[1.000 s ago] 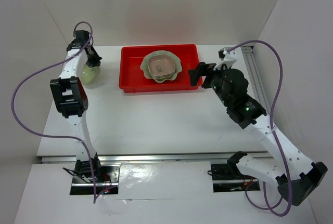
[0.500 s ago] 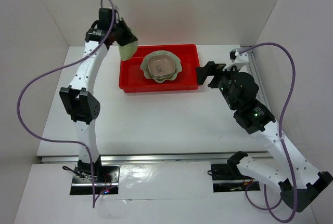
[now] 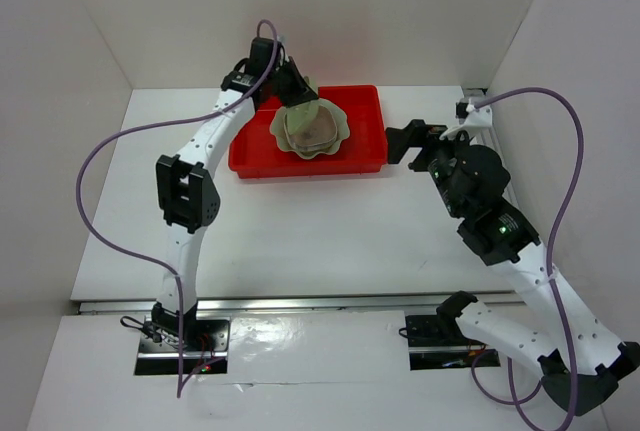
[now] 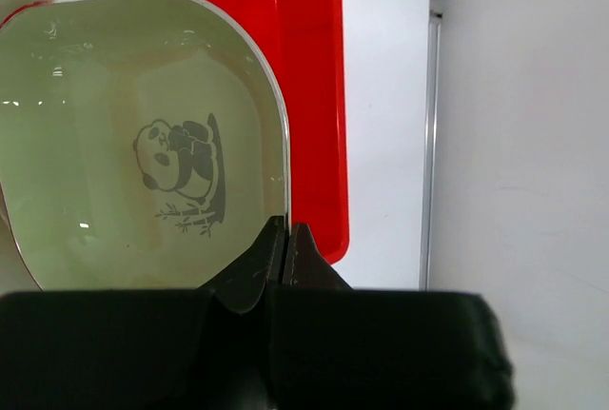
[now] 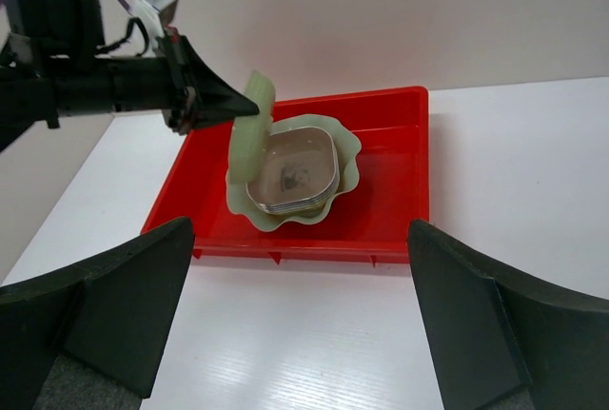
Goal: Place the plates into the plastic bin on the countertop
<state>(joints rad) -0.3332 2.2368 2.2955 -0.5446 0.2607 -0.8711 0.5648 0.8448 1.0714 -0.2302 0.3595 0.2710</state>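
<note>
Pinching the olive-green dish [image 4: 143,144] by its rim, the left gripper [image 3: 297,86] is clamped on the edge nearest the wrist; the rim sits squeezed between the two fingertips, and nothing else is touched. An edge hold is probably the only grip two narrow fingers can get on so shallow a dish; that would explain why it hangs forward of the fingertips tipped up on edge, its panda-printed hollow facing the wrist camera, rather than lying flat.

Directly below and a little beyond those fingertips lies the red bin [image 3: 360,96]; inside it sits the pale-green scalloped dish [image 5: 350,158], with small dishes nested in it, a tan-brown one [image 5: 295,177] uppermost. The carried dish hovers over the side of that stack nearest the gripper; whether its lower edge touches the scalloped rim I cannot tell.

The right gripper [image 3: 400,141] is spread wide and empty; the bin lies straight ahead of its fingers, apart from them, with bare countertop [image 3: 300,221] beneath. It seems parked there to leave the left arm room.

Judged from this, the placing is nearly done; the dish wants lowering and tipping flat onto the stack before release; dropped on edge, it could slide off or jar the pile.
</note>
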